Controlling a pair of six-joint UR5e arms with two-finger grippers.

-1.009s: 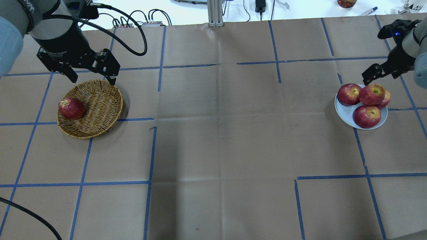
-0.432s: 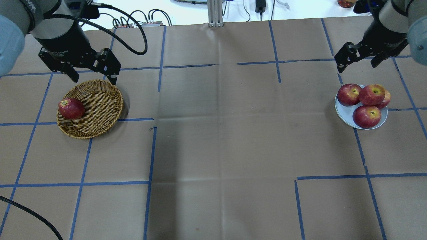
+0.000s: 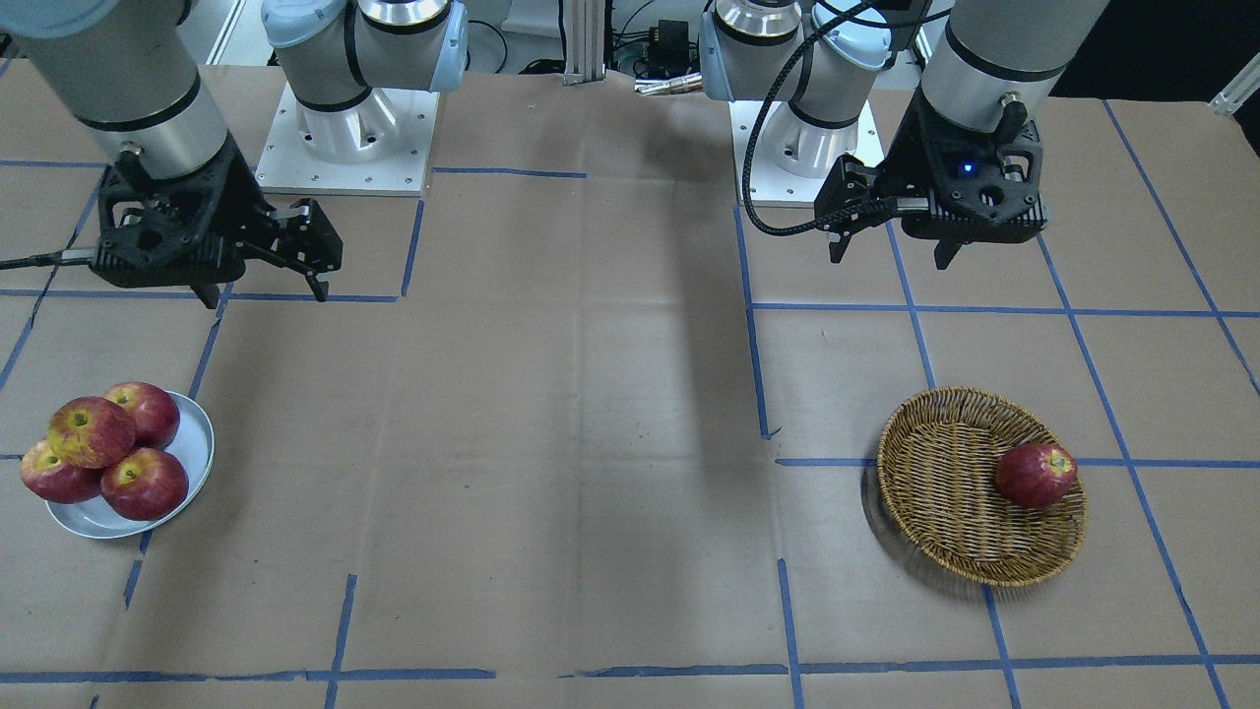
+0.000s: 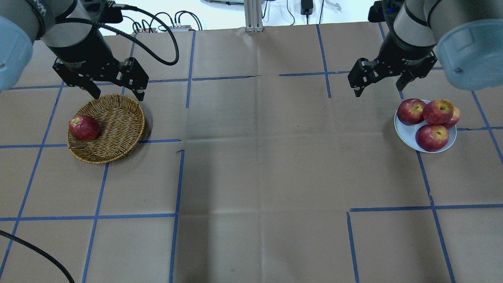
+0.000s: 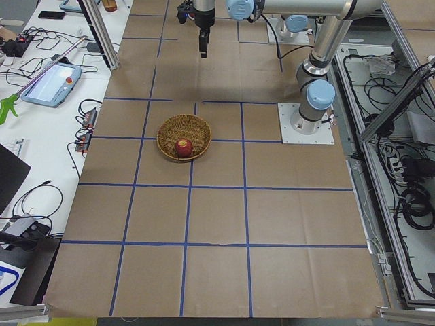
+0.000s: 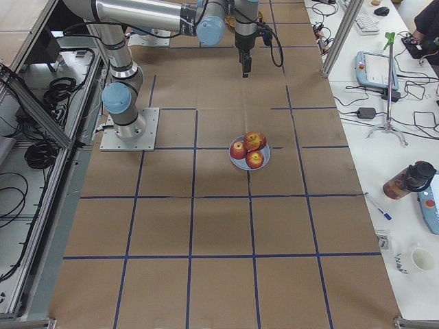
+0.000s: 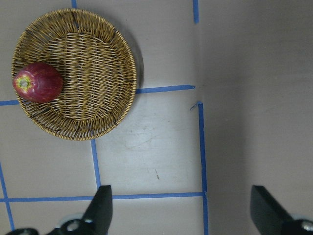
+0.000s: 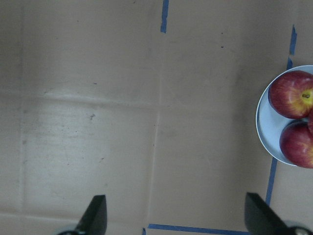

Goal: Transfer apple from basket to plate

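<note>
The paler, yellow-streaked apple rests on top of three darker apples on the silvery-white plate at the right; it also shows in the front view. The wicker basket at the left holds one dark red apple against its left wall. My left gripper is open and empty, raised over the basket's far rim. My right gripper is open and empty, raised over bare table beyond and left of the plate. The right wrist view shows the plate at its right edge.
Brown paper with blue tape lines covers the table. Cables and an aluminium post lie beyond the far edge. A thick black cable crosses the near left corner.
My right gripper has swung left, from the plate's far right side to beyond its left side, still open. My left gripper has shifted slightly right. The apples have not moved.
</note>
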